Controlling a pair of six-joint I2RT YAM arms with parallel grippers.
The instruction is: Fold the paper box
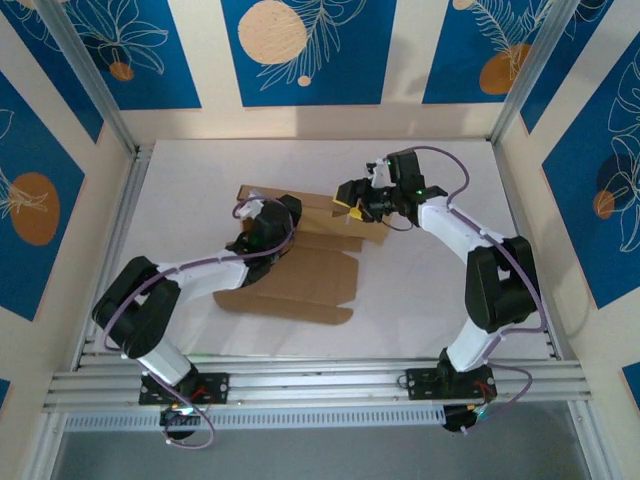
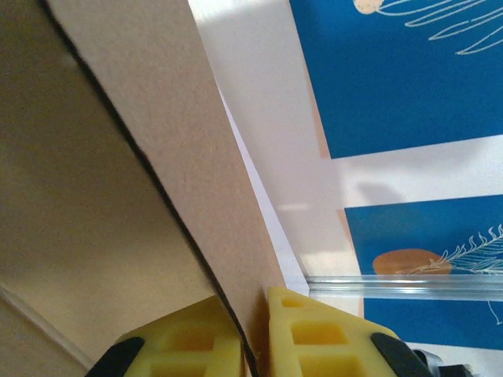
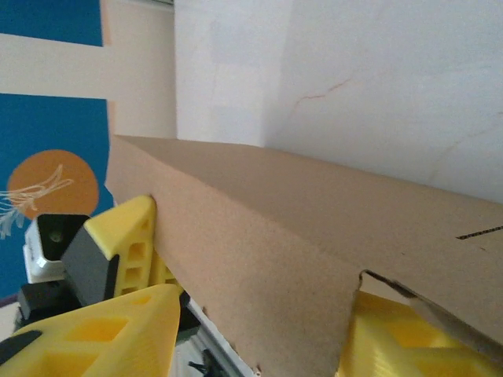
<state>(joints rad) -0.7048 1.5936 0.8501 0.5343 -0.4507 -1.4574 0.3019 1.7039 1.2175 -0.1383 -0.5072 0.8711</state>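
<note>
A plain brown cardboard box (image 1: 300, 280), a die-cut sheet with creases and tabs, lay on the white table (image 1: 430, 300), near part flat and far flaps raised. The left hand (image 2: 253, 334) pinched an upright panel's edge between yellow fingers (image 2: 314, 330). The right hand (image 1: 352, 211) gripped a folded flap at the far right corner. Blue leaf-patterned walls (image 1: 300, 50) stood around.

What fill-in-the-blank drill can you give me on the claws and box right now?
1. The paper box is plain brown ____.
2. The left claw is ____ on a thin panel edge of the box.
3. The right claw has fingers coloured ____.
4. The box rests on a ____ table.
Missing words: cardboard; shut; yellow; white.
</note>
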